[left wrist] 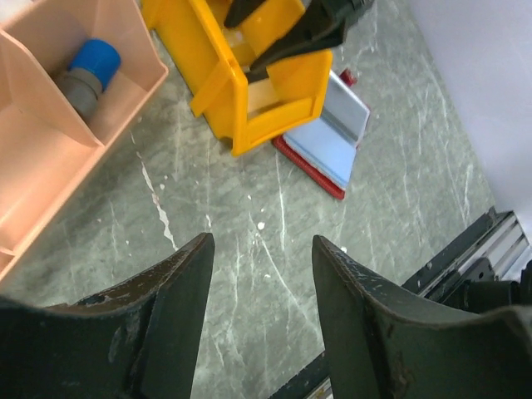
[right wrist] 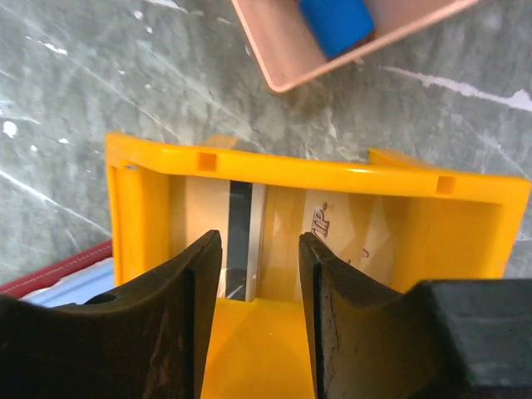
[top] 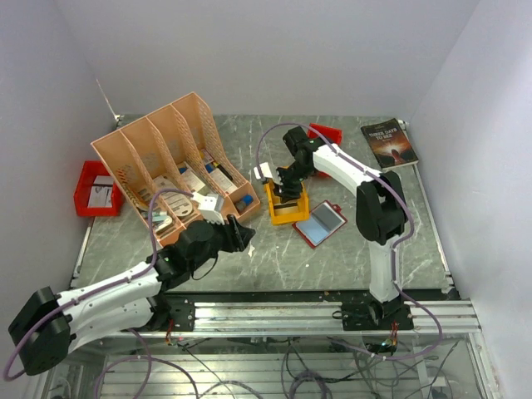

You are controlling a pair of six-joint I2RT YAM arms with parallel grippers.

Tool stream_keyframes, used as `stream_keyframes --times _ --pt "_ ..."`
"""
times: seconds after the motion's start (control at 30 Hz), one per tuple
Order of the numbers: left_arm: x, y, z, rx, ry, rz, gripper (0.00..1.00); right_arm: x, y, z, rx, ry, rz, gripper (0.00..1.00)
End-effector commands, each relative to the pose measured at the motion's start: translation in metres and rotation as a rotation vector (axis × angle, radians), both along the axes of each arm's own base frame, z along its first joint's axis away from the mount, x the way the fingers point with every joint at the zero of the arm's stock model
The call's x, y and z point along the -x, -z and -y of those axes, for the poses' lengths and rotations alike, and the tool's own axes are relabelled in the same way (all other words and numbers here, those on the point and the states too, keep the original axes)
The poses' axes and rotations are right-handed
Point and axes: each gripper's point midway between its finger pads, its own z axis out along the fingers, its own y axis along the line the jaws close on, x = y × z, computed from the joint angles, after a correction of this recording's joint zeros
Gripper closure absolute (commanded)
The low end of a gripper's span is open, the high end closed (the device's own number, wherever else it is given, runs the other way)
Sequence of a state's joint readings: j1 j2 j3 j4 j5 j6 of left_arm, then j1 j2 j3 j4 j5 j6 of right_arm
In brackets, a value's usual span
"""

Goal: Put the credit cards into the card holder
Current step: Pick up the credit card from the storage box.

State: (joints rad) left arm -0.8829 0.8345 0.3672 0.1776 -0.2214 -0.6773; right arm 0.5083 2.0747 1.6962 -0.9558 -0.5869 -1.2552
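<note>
From above, the right claw point(top: 287, 194) hangs over the small yellow bin point(top: 287, 219) in the middle of the frame, with its fingers apart. The red card holder point(top: 320, 223) lies open and flat just right of that bin. If a finger bumps the bin, I think the bin could slide onto the holder. The left claw point(top: 243, 235) sits left of the middle, by the peach file rack point(top: 158, 137); its fingers are apart and hold nothing.

In the left wrist view, the holder peeks out from behind the bin in the upper middle; I cannot tell if they touch. Its clear pockets look smooth and shiny, with a thin red edge. The table point(left wrist: 249, 241) looks like grey-green stone with white streaks.

In the right wrist view, the two dark fingers point(right wrist: 187, 316) stand apart above the bin and grip nothing. The credit cards point(right wrist: 241, 224) lie flat inside, side by side on the bin's floor. They look thin, flat, hard and slippery, so one could slip out of a pinch; two might come up together; the bin's stiff rim may block a finger.
</note>
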Motion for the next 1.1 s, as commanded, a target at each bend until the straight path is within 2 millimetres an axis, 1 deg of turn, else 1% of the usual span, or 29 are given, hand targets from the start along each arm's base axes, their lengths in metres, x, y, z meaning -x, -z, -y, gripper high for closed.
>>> stream_keyframes --times 0.0,0.1,0.17,0.23,0.27,0.4,0.43,0.53,0.67,0.8,0.9,1.07 --pt "0.0 -0.002 0.02 0.102 0.047 -0.018 0.4 0.003 0.025 0.015 0.088 -0.024 -0.06 0.54" --pt "-0.002 0.01 0.029 0.102 0.051 -0.052 0.46 0.004 0.034 0.018 0.113 -0.037 -0.076 0.47" --pt "-0.005 0.014 0.037 0.103 0.055 -0.061 0.52 0.003 0.037 0.019 0.123 -0.038 -0.085 0.43" --pt "-0.006 0.021 0.047 0.089 0.066 -0.074 0.56 0.002 0.04 0.019 0.127 -0.036 -0.087 0.4" --pt "-0.007 0.029 0.052 0.071 0.06 -0.085 0.58 0.001 0.042 0.018 0.128 -0.032 -0.088 0.39" --pt "-0.01 0.04 0.07 0.054 0.057 -0.103 0.64 -0.001 0.046 0.019 0.139 -0.019 -0.1 0.37" --pt "-0.011 0.047 0.075 0.045 0.058 -0.114 0.65 0.001 0.048 0.019 0.143 -0.019 -0.105 0.37" --pt "-0.015 0.054 0.09 0.045 0.071 -0.119 0.66 0.007 0.05 0.021 0.147 -0.026 -0.131 0.41" --pt "-0.02 0.064 0.106 0.035 0.078 -0.132 0.67 0.02 0.051 0.024 0.151 -0.033 -0.185 0.51" --pt "-0.026 0.073 0.113 0.029 0.067 -0.136 0.67 0.03 0.046 0.023 0.13 -0.031 -0.217 0.58" --pt "-0.032 0.077 0.118 0.019 0.058 -0.132 0.66 0.035 0.041 0.021 0.109 -0.027 -0.23 0.6" --pt "-0.035 0.092 0.121 -0.014 0.05 -0.152 0.66 0.041 0.028 0.017 0.077 -0.024 -0.252 0.65"
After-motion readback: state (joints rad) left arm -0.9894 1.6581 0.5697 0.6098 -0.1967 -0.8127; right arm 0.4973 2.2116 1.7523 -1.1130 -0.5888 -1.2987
